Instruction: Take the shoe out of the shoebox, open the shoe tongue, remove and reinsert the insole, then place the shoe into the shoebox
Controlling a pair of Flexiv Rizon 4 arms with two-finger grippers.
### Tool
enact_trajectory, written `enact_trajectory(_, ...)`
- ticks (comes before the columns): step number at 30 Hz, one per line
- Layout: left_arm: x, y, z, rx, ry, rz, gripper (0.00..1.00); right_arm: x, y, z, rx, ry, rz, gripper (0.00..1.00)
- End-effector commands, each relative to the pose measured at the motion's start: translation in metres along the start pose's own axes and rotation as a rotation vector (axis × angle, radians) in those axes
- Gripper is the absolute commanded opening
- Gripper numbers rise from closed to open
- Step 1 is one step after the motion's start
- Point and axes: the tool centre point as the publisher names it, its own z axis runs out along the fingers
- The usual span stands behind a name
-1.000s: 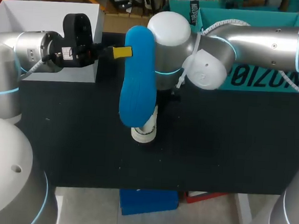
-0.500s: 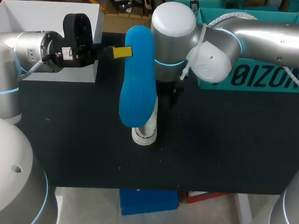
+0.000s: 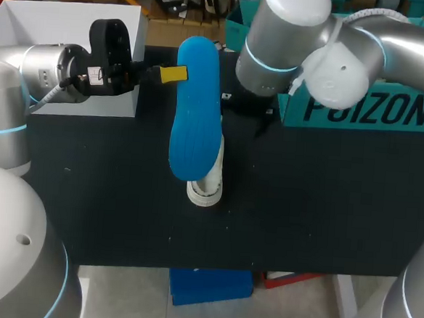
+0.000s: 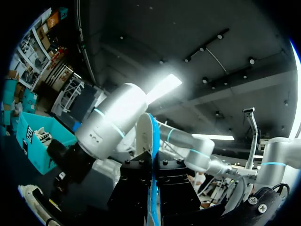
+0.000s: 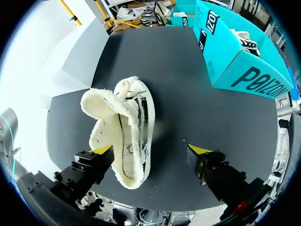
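Blue insole (image 3: 195,114) is clamped in the left gripper (image 3: 173,74); the shoe (image 5: 124,136) is seen lying beneath the right gripper (image 5: 150,149), fingers spread apart

The insole (image 3: 195,121) is bright blue, faintly ribbed; the shoe (image 5: 124,132) is cream with black stripes. The shoebox (image 5: 235,56) is teal with black lettering, the tabletop (image 3: 325,203) black, the right claw (image 5: 150,149) black, yellow-tipped.

Frayed canvas shoe (image 5: 126,141), matt ribbed insole (image 3: 195,114)
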Motion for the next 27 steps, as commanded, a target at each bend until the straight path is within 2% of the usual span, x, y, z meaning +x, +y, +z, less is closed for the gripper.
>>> enact_trajectory(1,0.001,0.001,0.0,0.0,-0.002,0.002,0.0,-0.022,-0.007,-0.019,-0.02,0.245,-0.01,1.0)
enact_trajectory(7,0.001,0.001,0.0,0.0,-0.002,0.002,0.0,-0.024,-0.006,-0.038,-0.056,0.485,-0.014,1.0)
enact_trajectory(12,0.001,0.001,0.0,0.0,-0.002,0.002,0.0,-0.02,-0.003,-0.051,-0.099,0.62,-0.019,1.0)
enact_trajectory(13,0.001,0.001,0.0,0.0,-0.002,0.002,0.0,-0.019,-0.003,-0.051,-0.109,0.621,-0.022,1.0)
enact_trajectory(14,0.001,0.001,0.0,0.0,-0.002,0.002,0.0,-0.019,-0.003,-0.051,-0.112,0.557,-0.029,1.0)
enact_trajectory(27,0.001,0.001,0.0,0.0,-0.002,0.002,0.0,-0.019,-0.003,-0.051,-0.112,0.557,-0.029,1.0)
